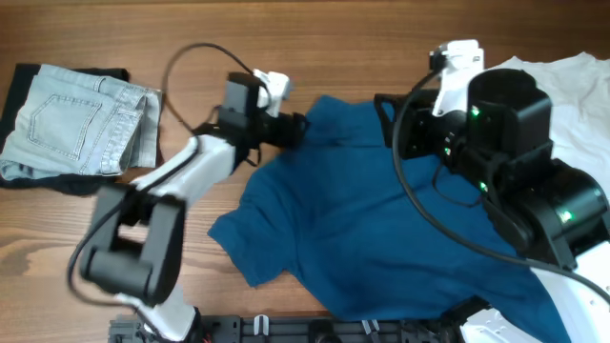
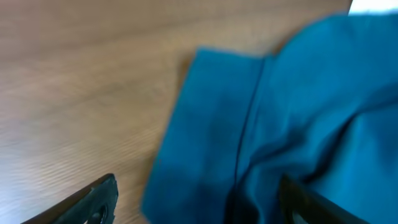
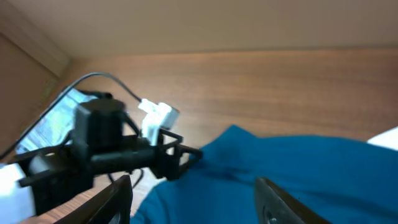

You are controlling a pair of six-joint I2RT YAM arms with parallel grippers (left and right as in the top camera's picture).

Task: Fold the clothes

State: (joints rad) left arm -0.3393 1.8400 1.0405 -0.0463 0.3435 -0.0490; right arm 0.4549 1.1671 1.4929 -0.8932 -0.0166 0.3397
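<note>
Overhead. Large deep-blue short-sleeved shirt (image 1: 381,219), rumpled, on brown wood-grain table (image 1: 334,38), spread from centre frame down to lower right. Folded pale-blue denim jeans (image 1: 81,124) at upper left, well apart from shirt. White cloth garment (image 1: 577,90) at upper right, just beside shirt's right side. Left gripper (image 1: 291,129) at shirt's upper-left edge, above the cloth; finger spread not readable from here. Right gripper (image 1: 389,119) over shirt's upper middle, mostly hidden under black arm housing.

Left wrist. Left gripper (image 2: 198,190) with black fingers (image 2: 93,202) set wide at the lower corners of the frame. Shirt filling the right half, one straight-hemmed flap lying loose below the fingers, flat on the table. No pinch on the cloth.

Right wrist. Right gripper (image 3: 193,193) with fingers (image 3: 118,196) spread wide along the bottom edge, holding nothing, above shirt in lower right of frame. Left arm (image 3: 93,149) at centre left, blurred, tip above shirt's edge. Jeans a pale blur at far left.
</note>
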